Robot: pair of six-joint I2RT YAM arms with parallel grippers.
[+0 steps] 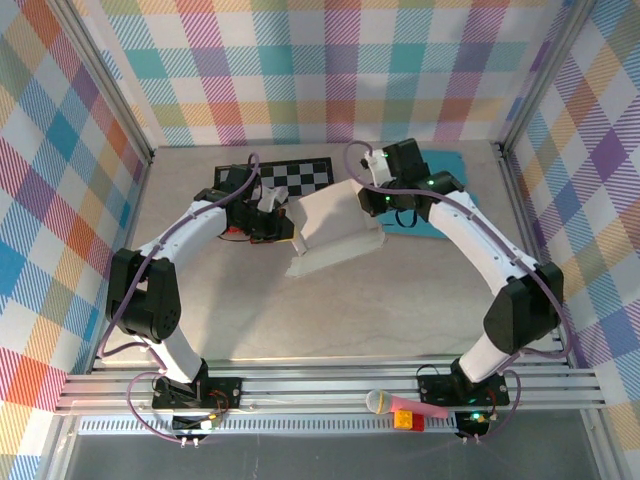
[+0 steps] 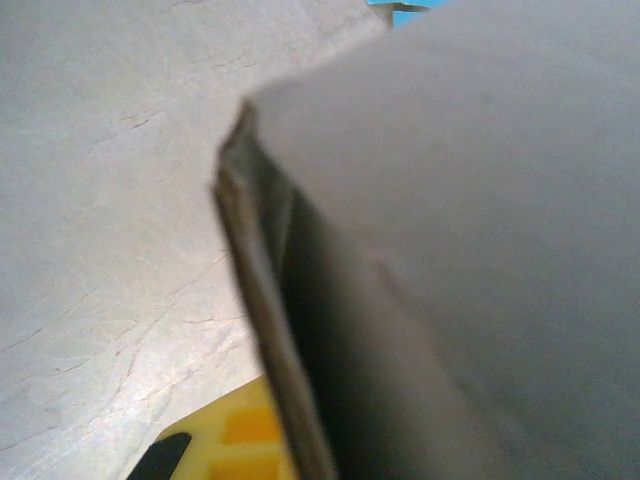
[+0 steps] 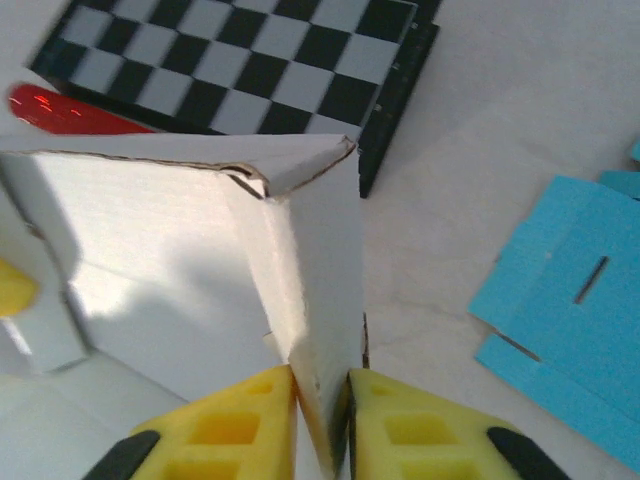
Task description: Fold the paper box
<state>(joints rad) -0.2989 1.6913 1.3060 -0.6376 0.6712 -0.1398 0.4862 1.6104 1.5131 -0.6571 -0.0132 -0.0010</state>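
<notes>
The paper box (image 1: 335,235) stands half folded in the middle of the grey desk (image 1: 300,320). The right tool (image 3: 320,390), at its 2 o'clock, pinches one wall, probably to hold it upright. The left tool (image 1: 268,215), at 9 o'clock, meets the other side; it is nearly shut. Behind, at 11 o'clock, lies a chessboard (image 1: 295,175), with checked walls (image 1: 300,70) around.

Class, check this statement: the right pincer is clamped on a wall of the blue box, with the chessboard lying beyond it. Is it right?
One thing is wrong: the colour. In the right wrist view the right pincer is clamped on a wall of the white paper box; the blue cardboard lies flat to one side, untouched. The chessboard does lie beyond it.
</notes>
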